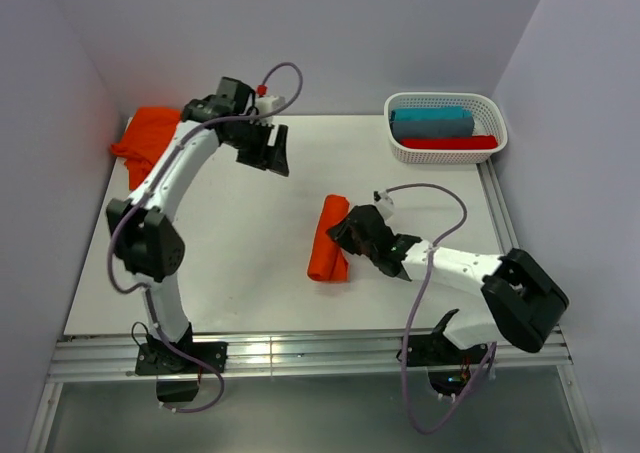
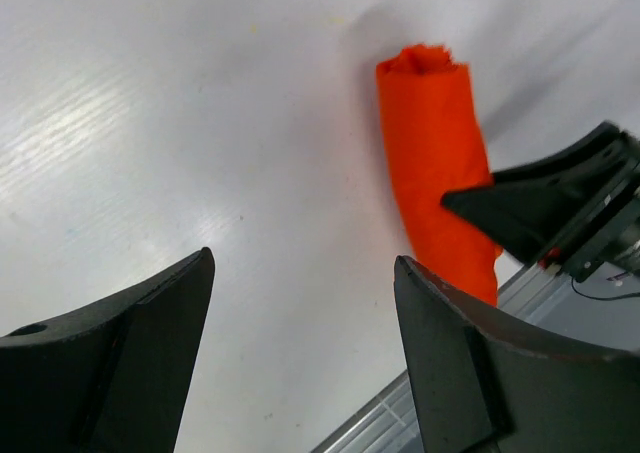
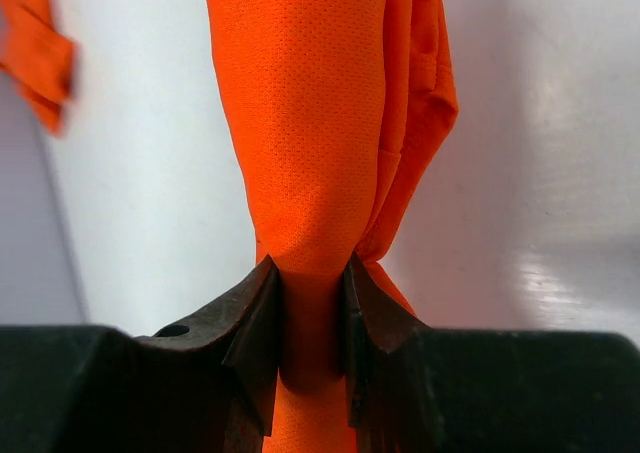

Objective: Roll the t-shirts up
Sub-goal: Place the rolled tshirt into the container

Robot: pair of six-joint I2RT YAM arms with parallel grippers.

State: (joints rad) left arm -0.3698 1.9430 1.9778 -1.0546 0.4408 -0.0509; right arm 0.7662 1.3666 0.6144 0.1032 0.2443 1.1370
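One orange t-shirt (image 1: 328,239) is rolled into a tube and held up just over the middle of the white table (image 1: 240,233). My right gripper (image 1: 347,235) is shut on the roll's near-right side, and the fabric (image 3: 310,93) is pinched between both fingers (image 3: 250,313). A second orange t-shirt (image 1: 150,133) sits crumpled at the back left corner and shows as a blurred patch (image 3: 35,63) in the right wrist view. My left gripper (image 1: 270,161) hangs open over the table's back middle, holding nothing. Its view (image 2: 305,263) shows the roll (image 2: 435,173) beyond it.
A white lattice basket (image 1: 440,155) stands at the back right, with a teal roll (image 1: 432,121) and a red roll (image 1: 450,142) in it. Grey walls close the table's left, back and right sides. A metal rail (image 1: 300,353) runs along the near edge.
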